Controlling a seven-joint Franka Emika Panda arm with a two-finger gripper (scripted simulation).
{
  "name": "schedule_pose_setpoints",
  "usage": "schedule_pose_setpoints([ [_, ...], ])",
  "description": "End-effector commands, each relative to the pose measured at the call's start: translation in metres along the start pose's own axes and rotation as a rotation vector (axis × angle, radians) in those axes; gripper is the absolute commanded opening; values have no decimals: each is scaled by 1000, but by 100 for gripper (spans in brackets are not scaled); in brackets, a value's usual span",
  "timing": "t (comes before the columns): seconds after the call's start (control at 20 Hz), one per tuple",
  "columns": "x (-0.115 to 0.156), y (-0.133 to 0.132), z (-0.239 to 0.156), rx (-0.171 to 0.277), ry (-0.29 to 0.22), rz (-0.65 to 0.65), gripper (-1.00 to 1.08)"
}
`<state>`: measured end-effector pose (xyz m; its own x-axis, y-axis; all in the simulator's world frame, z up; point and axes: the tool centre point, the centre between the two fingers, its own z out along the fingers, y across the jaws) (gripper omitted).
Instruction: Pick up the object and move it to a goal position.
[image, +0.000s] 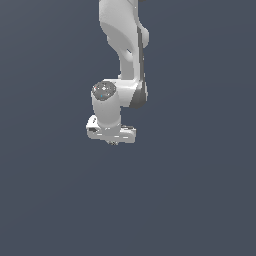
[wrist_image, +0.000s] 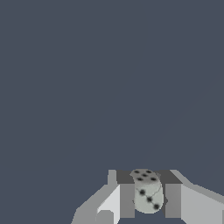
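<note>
In the wrist view the object (wrist_image: 147, 192) is a small pale grey die with black dots and rounded corners. It sits between my two fingers, one pad (wrist_image: 127, 200) on one side and the other pad (wrist_image: 173, 200) on the other, both touching it. My gripper (wrist_image: 148, 201) is shut on it. In the exterior view the white arm hangs down from the top and the gripper (image: 113, 142) is seen end-on under the hand. The die shows there only as a tiny speck (image: 114, 143) at the fingertips.
Only a flat dark blue-grey background surrounds the arm in both views. The white arm links (image: 125, 45) run up out of the top of the exterior view. No goal marker or other object shows.
</note>
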<state>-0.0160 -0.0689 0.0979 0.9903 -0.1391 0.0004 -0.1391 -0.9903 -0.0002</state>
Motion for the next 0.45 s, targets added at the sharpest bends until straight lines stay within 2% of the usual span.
schedule_pose_setpoints([
  [0.0,-7,9,-8,0,0,-1,-100],
  [0.4,-15,22,-19,0,0,-1,-100],
])
